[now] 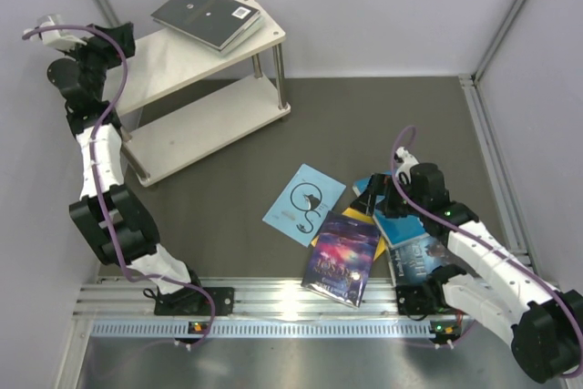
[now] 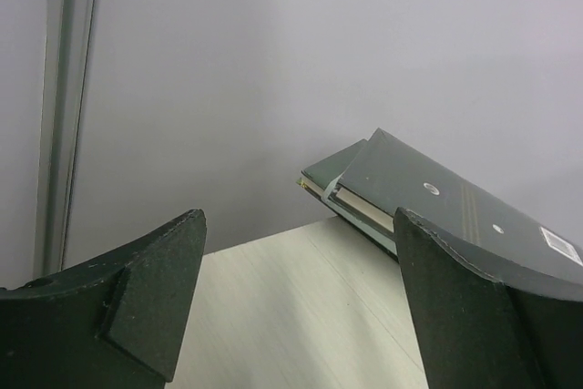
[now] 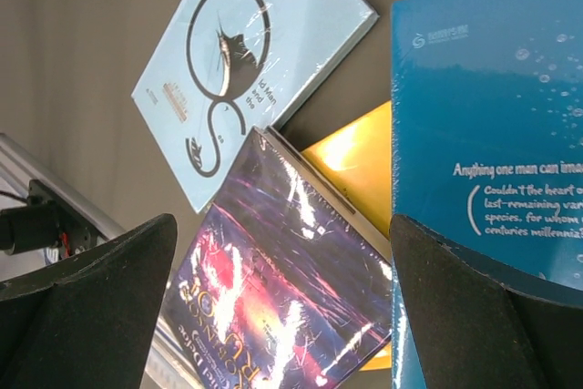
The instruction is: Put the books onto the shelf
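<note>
Books total: I am counting seven thin paperbacks.
Shelf: I am seeing one pale wood two-tier shelf point(image 1: 182, 59) standing at the far left of the dark table point(image 1: 364, 125).
On shelf: two books are lying flat on the top board, the dark green book point(image 2: 455, 211) stacked on the grey-green book point(image 2: 330, 167).
On table: five are lying there. The light blue book with black swirl point(image 1: 305, 202) is sitting just beside the purple galaxy book point(image 1: 344, 257). The yellow book point(image 3: 355, 157), bright blue book point(image 3: 492, 116) and dark blue book point(image 1: 417, 260) are overlapping in a bunch.
Left gripper point(image 2: 298, 223): hovering over the top board's left end, jaws standing wide, nothing between them.
Right gripper point(image 3: 282, 225): hanging over the bright blue book, jaws spread wide, gripping nothing.
</note>
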You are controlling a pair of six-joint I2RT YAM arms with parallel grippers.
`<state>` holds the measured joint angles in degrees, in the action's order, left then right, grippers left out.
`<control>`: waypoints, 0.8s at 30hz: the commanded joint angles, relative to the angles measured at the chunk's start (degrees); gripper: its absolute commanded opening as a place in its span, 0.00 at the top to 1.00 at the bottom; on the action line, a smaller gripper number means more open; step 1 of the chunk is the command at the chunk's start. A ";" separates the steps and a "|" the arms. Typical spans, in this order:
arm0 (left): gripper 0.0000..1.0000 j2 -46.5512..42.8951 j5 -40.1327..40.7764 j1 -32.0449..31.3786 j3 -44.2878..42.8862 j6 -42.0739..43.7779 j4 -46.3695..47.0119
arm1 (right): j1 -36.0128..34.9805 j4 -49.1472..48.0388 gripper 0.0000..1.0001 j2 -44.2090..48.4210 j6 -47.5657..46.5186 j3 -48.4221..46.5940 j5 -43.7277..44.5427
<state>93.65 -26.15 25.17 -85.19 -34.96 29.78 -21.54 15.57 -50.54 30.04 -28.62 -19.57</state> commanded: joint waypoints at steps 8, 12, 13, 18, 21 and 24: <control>0.10 -0.75 -0.04 -0.38 -2.08 2.44 1.42 | 0.71 -3.27 0.00 0.88 -2.62 -4.95 -6.97; 0.09 2.15 2.94 0.67 -8.05 5.60 -6.80 | 0.62 -0.73 0.00 3.42 -2.71 -5.74 -6.97; 0.09 3.55 3.56 1.37 -10.33 5.78 -7.36 | 0.62 -0.11 0.00 4.04 -2.80 -5.92 -6.80; 0.08 6.55 -3.37 8.66 -13.60 3.42 -5.10 | 0.62 -0.89 0.00 4.24 -2.62 -5.83 -6.88; 0.08 9.35 -7.24 13.23 -16.49 -0.01 -3.68 | 0.62 0.51 0.00 1.60 -3.41 -8.64 -7.76; 0.07 13.47 -9.78 19.29 -16.94 -8.08 2.98 | 0.62 1.04 0.00 1.59 -3.68 -9.17 -6.62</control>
<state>103.77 -33.89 38.57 -99.74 -34.89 25.85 -21.52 16.49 -48.99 27.94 -34.33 -26.17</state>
